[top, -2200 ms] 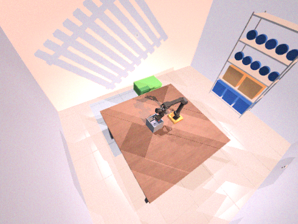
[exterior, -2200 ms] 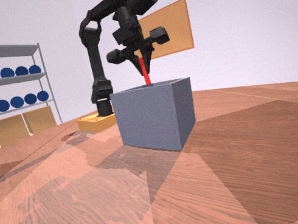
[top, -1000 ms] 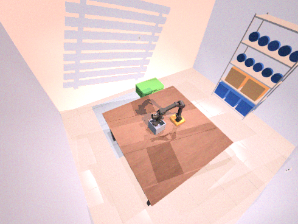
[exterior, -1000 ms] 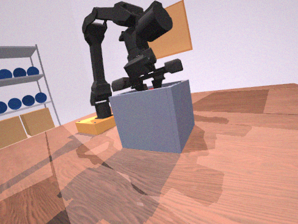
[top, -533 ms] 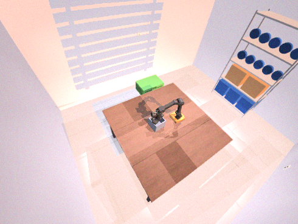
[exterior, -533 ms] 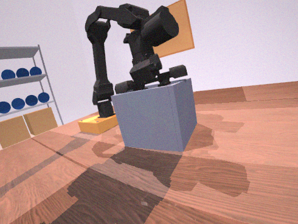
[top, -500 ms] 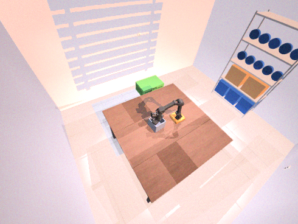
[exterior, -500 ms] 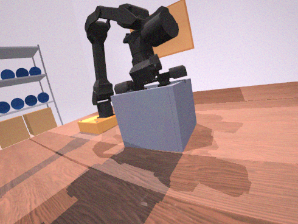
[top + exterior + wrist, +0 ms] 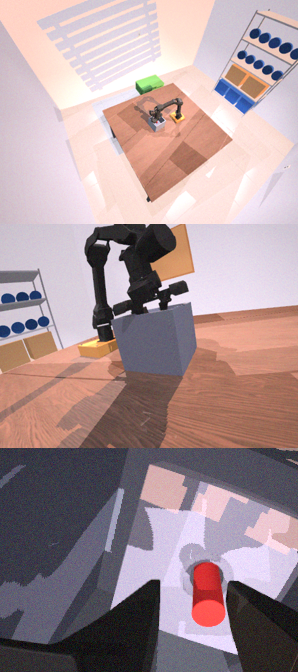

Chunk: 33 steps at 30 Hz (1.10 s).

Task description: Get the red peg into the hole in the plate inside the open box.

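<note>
Standing between the jaws: the red cylindrical peg (image 9: 156, 122) (image 9: 208, 593), its near end face lying between the two dark fingers in the wrist view, with a gap on either side.
Jaws: the black parallel-jaw gripper (image 9: 156, 121) (image 9: 151, 310) (image 9: 193, 590) was partly spread and pinched nothing.
Beyond the jaws: the peg's far end was at the round, dark hole (image 9: 193, 573) in the pale plate (image 9: 150, 568); much of its length stood out toward the camera, and how deep it sat could not be told.
Around the jaws: the open grey box (image 9: 154, 126) (image 9: 152, 343) (image 9: 125, 523), whose walls hid the fingertips in the exterior view.
Behind the jaws: the black jointed arm (image 9: 166, 105) (image 9: 98, 285) arched back to its yellow base (image 9: 173, 119) (image 9: 91, 350).
Below the jaws and box: the brown wooden table (image 9: 146, 152) (image 9: 237, 406).
</note>
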Motion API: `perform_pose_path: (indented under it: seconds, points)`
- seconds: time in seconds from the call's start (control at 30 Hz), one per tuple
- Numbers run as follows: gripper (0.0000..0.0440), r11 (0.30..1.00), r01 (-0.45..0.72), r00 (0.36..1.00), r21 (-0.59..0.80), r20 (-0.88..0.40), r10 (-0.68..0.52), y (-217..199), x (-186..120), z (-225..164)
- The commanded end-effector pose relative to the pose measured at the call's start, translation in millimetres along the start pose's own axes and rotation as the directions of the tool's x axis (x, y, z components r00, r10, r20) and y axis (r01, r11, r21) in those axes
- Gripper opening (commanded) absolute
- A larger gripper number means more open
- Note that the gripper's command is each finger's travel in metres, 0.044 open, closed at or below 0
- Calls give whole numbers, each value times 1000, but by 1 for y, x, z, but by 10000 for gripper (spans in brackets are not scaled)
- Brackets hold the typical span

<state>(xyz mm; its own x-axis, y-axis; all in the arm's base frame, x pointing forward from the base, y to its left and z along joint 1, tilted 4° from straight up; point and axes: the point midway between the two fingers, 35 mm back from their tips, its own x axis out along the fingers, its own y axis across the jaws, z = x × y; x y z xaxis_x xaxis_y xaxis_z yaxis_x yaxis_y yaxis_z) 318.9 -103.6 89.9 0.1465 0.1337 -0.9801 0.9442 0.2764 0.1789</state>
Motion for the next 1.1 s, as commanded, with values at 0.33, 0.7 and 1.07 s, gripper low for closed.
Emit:
perform_pose_path:
  seconds: [0.33,0.7,1.07]
  points:
    - [206,989,-148,987,2,-58,148,22,-38,6]
    - [255,969,-249,965,-10,-91,247,35,-65,11]
    - [256,937,-342,938,-71,-84,337,48,-97,24]
